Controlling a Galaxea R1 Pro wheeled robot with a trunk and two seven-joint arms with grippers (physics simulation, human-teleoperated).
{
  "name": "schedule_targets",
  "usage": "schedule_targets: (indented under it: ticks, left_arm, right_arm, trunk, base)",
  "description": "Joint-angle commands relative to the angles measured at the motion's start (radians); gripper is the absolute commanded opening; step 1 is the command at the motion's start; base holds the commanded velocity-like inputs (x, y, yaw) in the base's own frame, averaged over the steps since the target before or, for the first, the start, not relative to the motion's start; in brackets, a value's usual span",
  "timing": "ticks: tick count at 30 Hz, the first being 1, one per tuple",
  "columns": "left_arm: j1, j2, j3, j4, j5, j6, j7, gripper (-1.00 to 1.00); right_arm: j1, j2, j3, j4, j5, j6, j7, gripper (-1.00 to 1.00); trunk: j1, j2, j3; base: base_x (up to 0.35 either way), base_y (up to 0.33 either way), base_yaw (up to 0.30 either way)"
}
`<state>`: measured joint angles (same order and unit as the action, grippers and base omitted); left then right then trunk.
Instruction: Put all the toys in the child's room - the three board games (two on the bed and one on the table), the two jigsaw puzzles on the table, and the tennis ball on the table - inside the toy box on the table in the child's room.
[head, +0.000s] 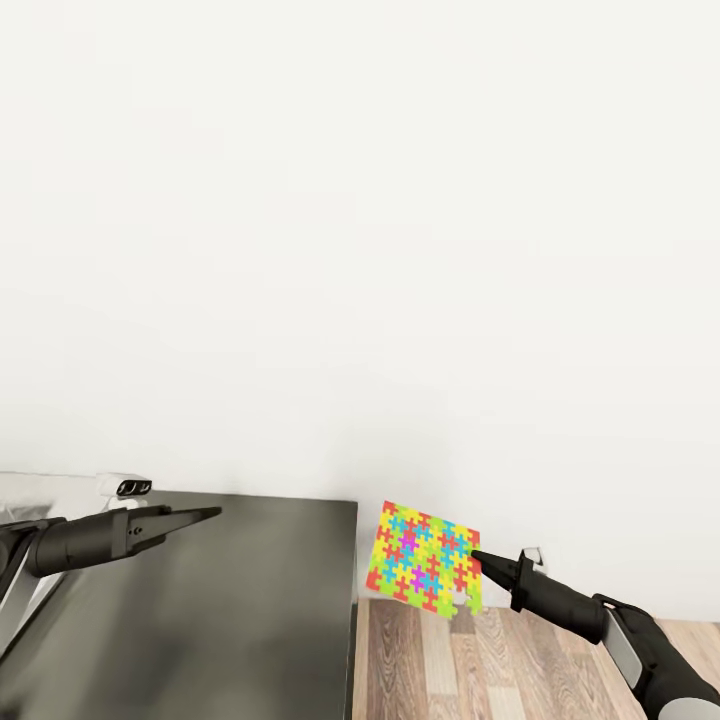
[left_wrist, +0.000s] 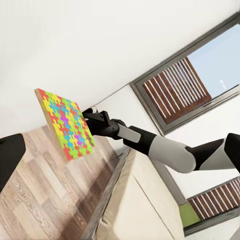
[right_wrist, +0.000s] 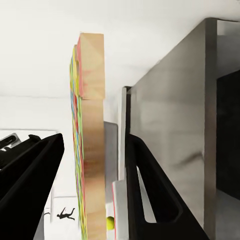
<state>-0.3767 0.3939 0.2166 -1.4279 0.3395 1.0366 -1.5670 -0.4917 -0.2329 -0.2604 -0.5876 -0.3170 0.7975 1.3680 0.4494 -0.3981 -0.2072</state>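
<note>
Open air over the wood floor (head: 450, 660) surrounds my right gripper (head: 480, 556), clamped on the jigsaw puzzle (head: 425, 565); the dark table (head: 200, 610) edge stands just beside it, the white wall (head: 400, 250) close behind.

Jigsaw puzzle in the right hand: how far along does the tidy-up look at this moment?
Nothing visibly finished: no toy box is in sight here. In hand: the right hand is shut on one jigsaw puzzle, held in the air over the wood floor beside the dark table section. The left hand carries nothing. Left: boxing this puzzle; the other toys cannot be judged.
</note>
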Motion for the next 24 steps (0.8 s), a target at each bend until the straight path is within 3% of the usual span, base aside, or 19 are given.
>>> schedule_targets:
  ticks: [1,24]
  left_arm:
    - [-0.001,0.000,0.000,0.000,-0.001,0.011,-0.004,1.00]
    - [-0.001,0.000,-0.003,-0.002,0.000,0.011,-0.004,1.00]
  right_arm:
    - [-0.001,0.000,0.000,0.000,-0.002,0.008,0.001,-1.00]
    - [0.004,-0.012,-0.028,0.000,-0.002,0.008,0.002,-1.00]
  trunk:
    - [0.001,-0.002,0.000]
    - [0.001,-0.002,0.038]
  base:
    - [0.000,0.000,0.000]
    - [0.000,0.000,0.000]
